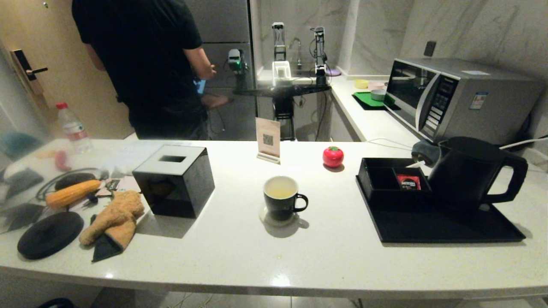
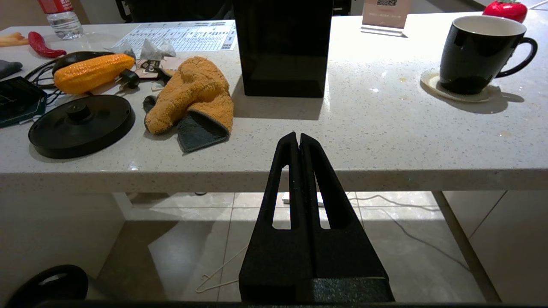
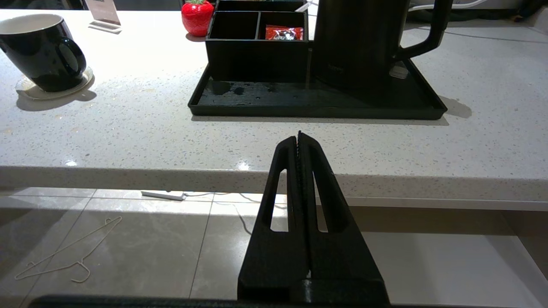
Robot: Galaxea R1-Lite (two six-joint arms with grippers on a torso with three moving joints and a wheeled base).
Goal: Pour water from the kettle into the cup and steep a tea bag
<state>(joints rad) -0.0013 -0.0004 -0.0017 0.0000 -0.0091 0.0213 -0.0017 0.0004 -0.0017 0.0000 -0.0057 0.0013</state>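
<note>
The black cup (image 1: 280, 201) stands on a pale coaster mid-counter, its ear handle to the right, with pale yellowish water (image 1: 280, 191) inside. It also shows in the left wrist view (image 2: 475, 55) and the right wrist view (image 3: 40, 53). The matte black kettle (image 1: 466, 175) sits on a black tray (image 1: 445, 229) at the right, handle pointing right. What looks like a tea bag lies by the orange cloth at far left. My left gripper (image 2: 298, 136) hangs shut and empty before the counter's front edge. My right gripper (image 3: 299, 134) does the same, in front of the tray (image 3: 317, 109) and kettle (image 3: 355, 38).
A black cube tissue box (image 1: 175, 179) stands left of the cup. An orange cloth (image 1: 115, 216), a black kettle base disc (image 1: 50, 234) and a corn cob (image 1: 72, 192) lie far left. A red sachet (image 1: 408, 182) sits in the tray's compartment. A microwave (image 1: 454, 98) stands behind; a person (image 1: 145, 64) stands beyond the counter.
</note>
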